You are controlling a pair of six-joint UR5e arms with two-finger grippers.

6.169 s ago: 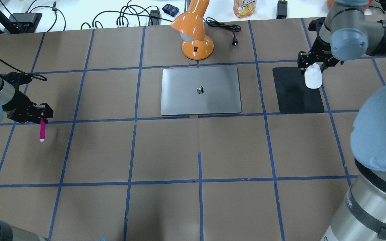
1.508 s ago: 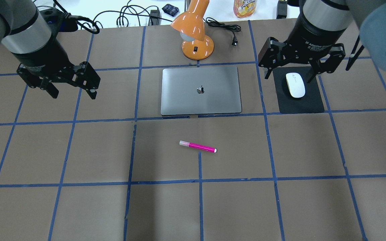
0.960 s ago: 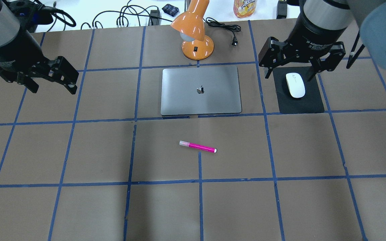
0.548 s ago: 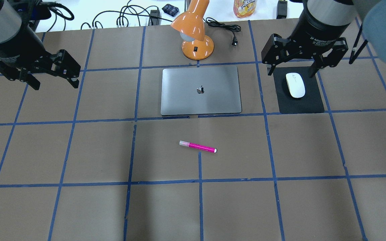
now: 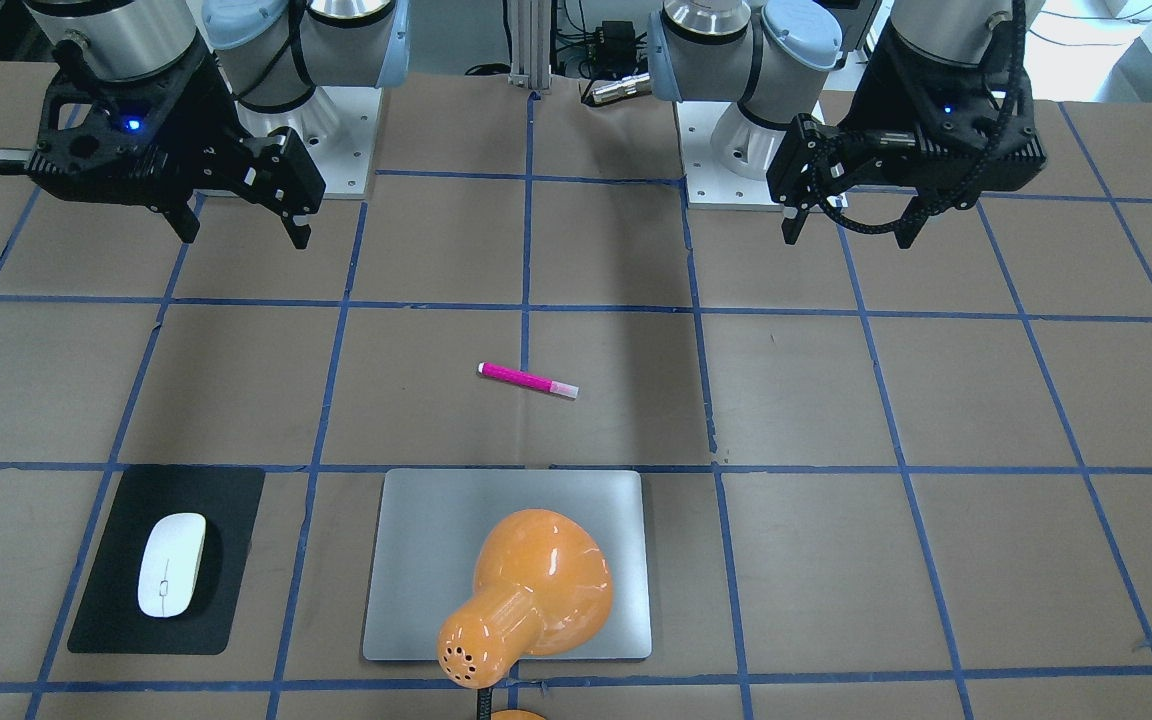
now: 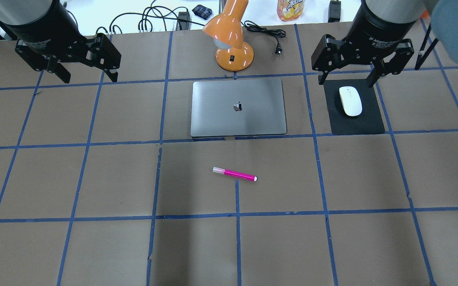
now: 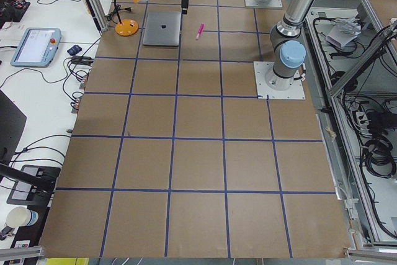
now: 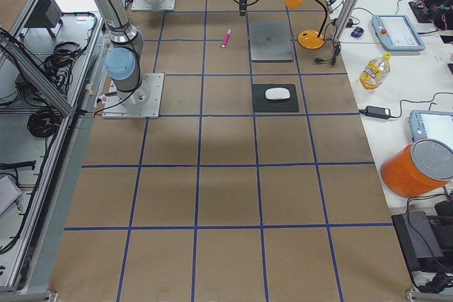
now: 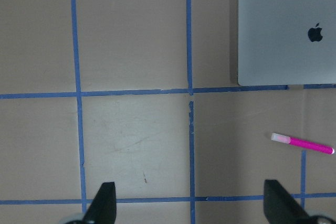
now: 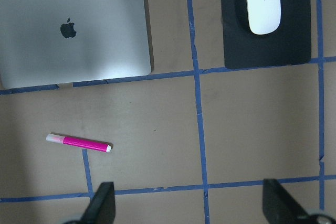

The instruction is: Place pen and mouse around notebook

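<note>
**Left pincer [image 6: 89, 78] and right pincer [image 6: 346, 82] both spread and empty**

Each pincer hangs raised above the tabletop [image 6: 94, 178] with its fingers wide apart and nothing between them. Seen from overhead, the left one sits off to the left of the notebook [image 6: 238, 107], well apart from the pen [image 6: 235, 174]. The right one hovers over the far edge of the black mat [image 6: 368, 124], clear of the mouse [image 6: 350, 101].

The mouse lies flat on that mat, which sits just beside the notebook's right edge with a strip of tabletop between them. The pen lies on the robot's side of the notebook, apart from its near edge and almost parallel to it, with the pale end toward the robot's left. An orange lamp [image 6: 233, 39] stands at the notebook's far edge.

Both things look placed, so the task seems about done.

If either needs a nudge, the pen is probably light and stiff but round enough to roll. It is best pinched across the middle of the barrel, fingers square to its length. The mouse looks light, glossy and curved, so it may slip. It is best gripped across the narrow sides at its widest middle, with gentle pressure.
</note>
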